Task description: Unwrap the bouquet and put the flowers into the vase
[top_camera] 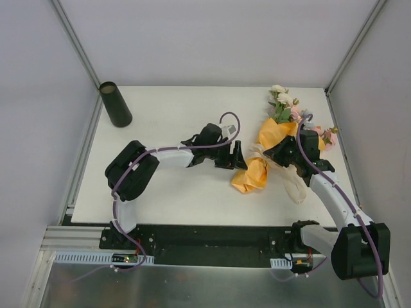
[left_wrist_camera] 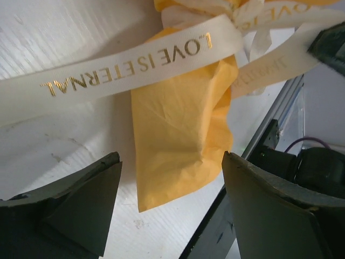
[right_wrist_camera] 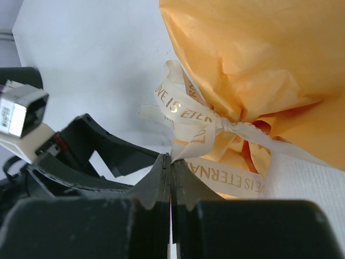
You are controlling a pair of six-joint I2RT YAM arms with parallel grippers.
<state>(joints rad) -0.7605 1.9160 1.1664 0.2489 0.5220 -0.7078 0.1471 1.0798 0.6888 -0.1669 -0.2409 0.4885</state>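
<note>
Okay, left gripper [left_wrist_camera: 170,156]: my jaws stood wide, empty, orange paper [left_wrist_camera: 183,135] just ahead.
Right gripper [right_wrist_camera: 171,159]: was closed, seemingly pinching ribbon [right_wrist_camera: 186,116] near knot [right_wrist_camera: 226,127].
Bouquet [top_camera: 271,133]: lay tied at table [top_camera: 180,192] 3 o'clock.
Vase [top_camera: 115,104]: stood at 10 o'clock.
Risk: I judged pulling might drag bouquet or tighten knot, since nothing anchored paper.
Writing: ribbon read "LOVE IS ETERNAL", gold.

Flowers [top_camera: 280,97]: stems hidden inside the orange paper [top_camera: 252,174]. Ribbon [left_wrist_camera: 135,65]: cut off at left edge, left wrist view.

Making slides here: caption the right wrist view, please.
Right gripper shut on the cream ribbon tied around the orange-paper bouquet.
</note>
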